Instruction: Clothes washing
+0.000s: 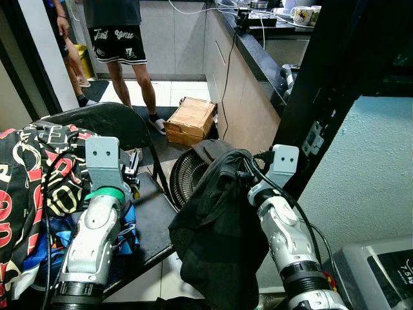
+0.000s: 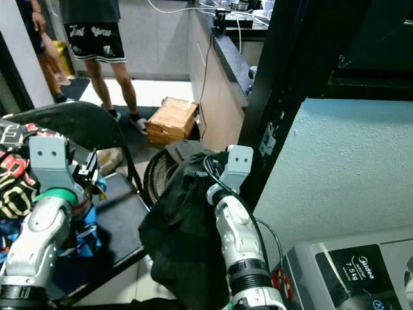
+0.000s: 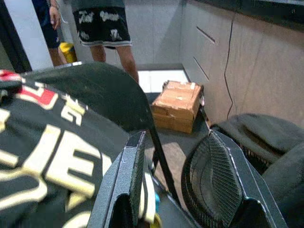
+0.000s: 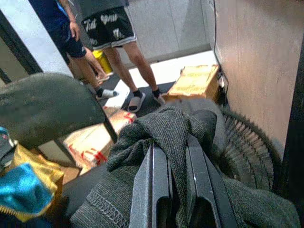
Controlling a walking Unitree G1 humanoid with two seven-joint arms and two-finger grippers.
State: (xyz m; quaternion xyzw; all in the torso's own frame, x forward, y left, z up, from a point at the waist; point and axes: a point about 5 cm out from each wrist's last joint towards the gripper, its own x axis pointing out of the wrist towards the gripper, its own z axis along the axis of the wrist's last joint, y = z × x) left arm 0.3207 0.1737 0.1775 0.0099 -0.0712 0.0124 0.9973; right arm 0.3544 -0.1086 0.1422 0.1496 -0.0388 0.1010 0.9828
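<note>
A dark grey garment hangs from my right gripper, whose two black fingers are shut on a fold of it, held up in front of me. In the right wrist view the cloth is pinched between both fingers. My left gripper is open with nothing between its fingers, raised over a black chair. A black shirt with red and cream lettering lies heaped on that chair, with blue and yellow clothes beneath it.
A grey washing machine stands at the lower right beside a pale blue wall. A floor fan and a cardboard box sit ahead by the counter. Two people stand at the back.
</note>
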